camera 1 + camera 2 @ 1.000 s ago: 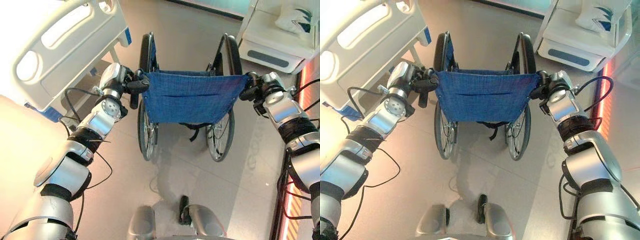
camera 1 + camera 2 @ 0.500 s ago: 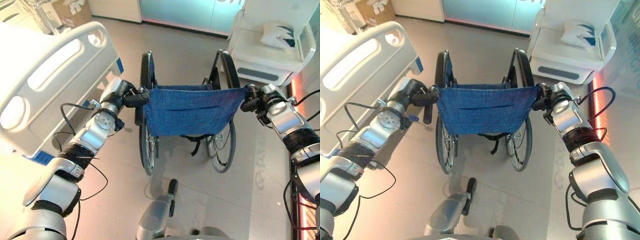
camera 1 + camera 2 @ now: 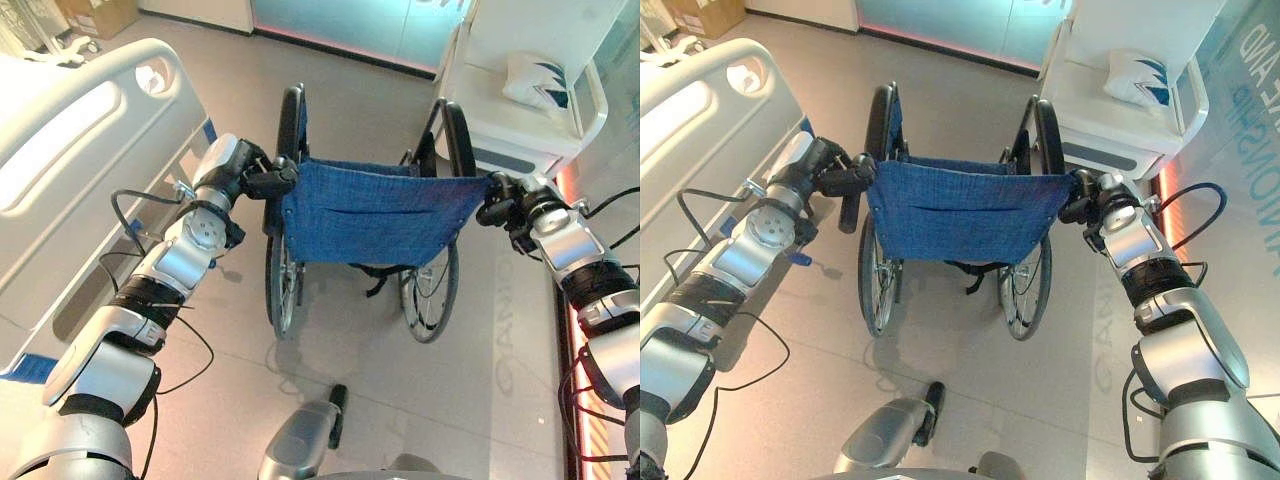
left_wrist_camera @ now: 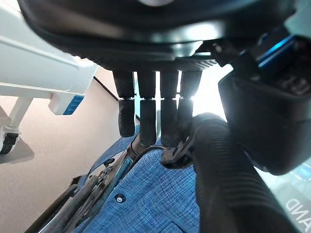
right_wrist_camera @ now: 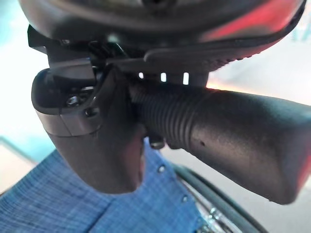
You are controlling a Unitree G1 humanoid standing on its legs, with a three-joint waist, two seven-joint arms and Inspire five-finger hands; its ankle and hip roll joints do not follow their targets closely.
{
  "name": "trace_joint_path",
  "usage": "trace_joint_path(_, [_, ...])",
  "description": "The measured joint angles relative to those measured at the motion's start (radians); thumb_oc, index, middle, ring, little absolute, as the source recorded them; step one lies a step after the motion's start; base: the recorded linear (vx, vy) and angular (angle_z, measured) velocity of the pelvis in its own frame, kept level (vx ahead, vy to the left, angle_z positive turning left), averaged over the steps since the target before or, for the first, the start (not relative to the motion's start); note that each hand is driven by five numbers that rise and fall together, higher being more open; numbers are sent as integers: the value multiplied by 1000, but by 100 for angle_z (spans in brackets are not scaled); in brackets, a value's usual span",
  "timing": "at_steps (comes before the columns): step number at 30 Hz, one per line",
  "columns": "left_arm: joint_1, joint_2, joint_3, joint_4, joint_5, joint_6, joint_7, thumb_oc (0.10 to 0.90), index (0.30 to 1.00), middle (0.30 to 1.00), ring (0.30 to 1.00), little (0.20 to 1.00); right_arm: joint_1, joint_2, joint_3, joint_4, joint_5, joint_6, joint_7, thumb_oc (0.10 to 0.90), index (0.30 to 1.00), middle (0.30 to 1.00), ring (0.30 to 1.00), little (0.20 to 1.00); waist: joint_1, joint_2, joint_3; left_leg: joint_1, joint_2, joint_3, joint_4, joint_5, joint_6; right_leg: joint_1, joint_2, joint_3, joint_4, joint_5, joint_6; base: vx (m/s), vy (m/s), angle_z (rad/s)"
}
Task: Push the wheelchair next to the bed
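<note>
On my left stands the bed [image 3: 70, 150], its white moulded plastic end board smooth, rounded at the corners and pierced by oval cut-outs. It runs close alongside my left arm, so I judge the wheelchair [image 3: 372, 215] already sits roughly beside it and needs only a little more travel.

My left robot hand [image 3: 243, 170] is wrapped round the left push handle [image 4: 228, 179], a thick black rubber grip that looks matte and slightly soft. In the wrist view my fingers [image 4: 146, 124] hang curled over its end, which gives me a firm hold for steering.

Between my arms hangs the backrest sling [image 3: 965, 212], blue woven cloth with a stitched seam and small snaps, drooping a little between the two black frame tubes. Below it are the thin spoked wheels [image 3: 430, 295] with black tyres, resting on a pale, glossy floor [image 3: 480, 340].

My right robot hand [image 3: 1095, 200] is closed round the right push handle [image 5: 218, 124], whose ribbed collar widens into a smooth barrel. Holding both grips keeps the chair straight.

Beyond it stands a white armchair with a cushion [image 3: 535, 80] on it.
</note>
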Motion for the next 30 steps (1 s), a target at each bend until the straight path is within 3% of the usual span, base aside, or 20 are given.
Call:
trace_joint_path(1, [-10, -22, -6, 22, 11, 3, -1, 400, 300, 300, 300, 300, 10, -10, 6, -18, 0, 2, -4, 400, 300, 300, 300, 300, -13, 9, 3, 11, -8, -52, -5, 4, -8, -85, 11, -19, -14, -9, -20, 519, -158, 56])
trace_joint_path(2, [-13, -33, 16, 34, 12, 1, 15, 400, 300, 300, 300, 300, 1, -15, -6, -25, -2, -4, -8, 400, 300, 300, 300, 300, -54, 43, 27, 18, -10, -98, 14, -17, -8, -147, 26, -40, -62, -1, -20, 398, -142, 68])
trace_joint_path(3, [-14, -31, 12, 38, 16, 2, 15, 400, 300, 300, 300, 300, -4, -10, -5, -24, -5, 1, -8, 400, 300, 300, 300, 300, -66, 42, 30, 28, -11, -97, 0, -21, -3, -184, 22, -40, -116, 19, -3, 515, -181, 94])
trace_joint_path(6, [-15, -34, -17, 61, 36, 3, 3, 400, 300, 300, 300, 300, 6, -1, 11, -21, -2, 38, -6, 400, 300, 300, 300, 300, -148, 13, 42, 81, -34, -90, 0, -39, 17, -259, -42, 2, -456, 171, 96, 425, -176, 99])
trace_joint_path(7, [-16, -33, -23, 60, 36, 1, 3, 400, 300, 300, 300, 300, 6, -1, 10, -20, -2, 46, -6, 400, 300, 300, 300, 300, -164, -14, 45, 97, -56, -89, -4, -45, 17, -289, -72, 42, -527, 222, 131, 354, -222, 84])
trace_joint_path(8, [-16, -33, -22, 60, 36, 0, 6, 400, 300, 300, 300, 300, 3, -1, 9, -21, -2, 46, -6, 400, 300, 300, 300, 300, -169, -23, 45, 94, -66, -89, 3, -53, 13, -310, -79, 61, -520, 239, 130, 380, -308, 69])
trace_joint_path(10, [-25, -33, -19, 57, 35, -10, 14, 400, 300, 300, 300, 300, -22, -14, 9, -20, -2, 50, -2, 400, 300, 300, 300, 300, -189, -29, 44, 71, -72, -89, 42, -78, 10, -357, -77, 96, -422, 264, 114, 324, -244, 54])
trace_joint_path(13, [-61, -36, -19, 62, 26, -14, 15, 400, 300, 300, 300, 300, -65, -41, 9, -17, 0, 50, 7, 400, 300, 300, 300, 300, -194, -37, 45, 37, -72, -93, 79, -109, -15, -323, -64, 91, -359, 267, 105, 490, -238, 37])
trace_joint_path(15, [-71, -37, -19, 71, 25, -12, 15, 400, 300, 300, 300, 300, -83, -45, 16, -15, -2, 51, 10, 400, 300, 300, 300, 300, -185, -30, 46, 38, -44, -87, 99, -145, -43, -286, -70, 31, -344, 317, 37, 437, -243, 17])
trace_joint_path(17, [-72, -32, -24, 74, 25, -9, 13, 400, 300, 300, 300, 300, -82, -43, 35, -12, 1, 51, 16, 400, 300, 300, 300, 300, -181, -31, 45, 49, 10, -58, 125, -190, -75, -236, -55, -25, -368, 355, -30, 385, -211, 38])
trace_joint_path(19, [-69, -28, -31, 77, 25, -4, 19, 400, 300, 300, 300, 300, -84, -39, 55, -8, 5, 50, 17, 400, 300, 300, 300, 300, -179, -29, 38, 69, 120, 23, 180, -252, -117, -213, -20, -51, -369, 304, -76, 385, -162, 42])
trace_joint_path(20, [-69, -29, -30, 77, 24, -4, 24, 400, 300, 300, 300, 300, -84, -39, 54, -7, 4, 41, 17, 400, 300, 300, 300, 300, -173, -28, 38, 68, 154, 43, 257, -284, -144, -201, -10, -56, -368, 286, -80, 413, -198, 31])
trace_joint_path(22, [-64, -33, -34, 76, 23, -4, 36, 400, 300, 300, 300, 300, -86, -41, 55, -5, 1, 41, 17, 400, 300, 300, 300, 300, -171, -22, 24, 121, 224, 40, 291, -281, -175, -190, 9, -60, -366, 271, -88, 385, -227, 31])
trace_joint_path(23, [-61, -50, -28, 83, 23, -6, 42, 400, 300, 300, 300, 300, -89, -43, 55, 0, 0, 41, 16, 400, 300, 300, 300, 300, -158, -22, 24, 119, 229, 19, 373, -242, -230, -176, 30, -39, -371, 264, -95, 495, -244, 21])
trace_joint_path(24, [-50, -57, -28, 80, 26, -6, 55, 400, 300, 300, 300, 300, -90, -40, 58, 9, 0, 41, 16, 400, 300, 300, 300, 300, -150, -22, 23, 57, 223, 22, 519, -184, -236, -155, 49, 15, -384, 263, -99, 519, -154, 17])
trace_joint_path(25, [-39, -53, -30, 75, 27, -9, 53, 400, 300, 300, 300, 300, -85, -33, 61, 16, 0, 41, 16, 400, 300, 300, 300, 300, -142, -28, 26, 39, 211, 44, 534, -197, -212, -121, 60, 55, -410, 263, -105, 446, -66, 13])
trace_joint_path(26, [-33, -52, -33, 76, 28, -12, 52, 400, 300, 300, 300, 300, -84, -29, 61, 23, 0, 42, 16, 400, 300, 300, 300, 300, -139, -40, 31, 35, 183, 54, 491, -216, -191, -97, 56, 73, -429, 263, -105, 445, 1, 11])
trace_joint_path(27, [-24, -53, -39, 76, 31, -18, 56, 400, 300, 300, 300, 300, -79, -23, 61, 36, 1, 44, 16, 400, 300, 300, 300, 300, -130, -65, 43, 38, 117, 90, 323, -230, -173, -41, 41, 108, -485, 279, -101, 479, 30, 3])
trace_joint_path(29, [-19, -52, -52, 71, 31, -18, 48, 400, 300, 300, 300, 300, -68, -22, 61, 40, 1, 44, 16, 400, 300, 300, 300, 300, -112, -63, 46, 5, 61, 115, 120, -224, -176, 16, 47, 132, -539, 282, -101, 501, 47, -18])
trace_joint_path(30, [-16, -52, -58, 72, 26, -19, 47, 400, 300, 300, 300, 300, -63, -24, 58, 40, 0, 44, 15, 400, 300, 300, 300, 300, -92, -48, 55, -39, 45, 130, 51, -205, -205, 59, 66, 163, -565, 272, -115, 509, 79, -49])
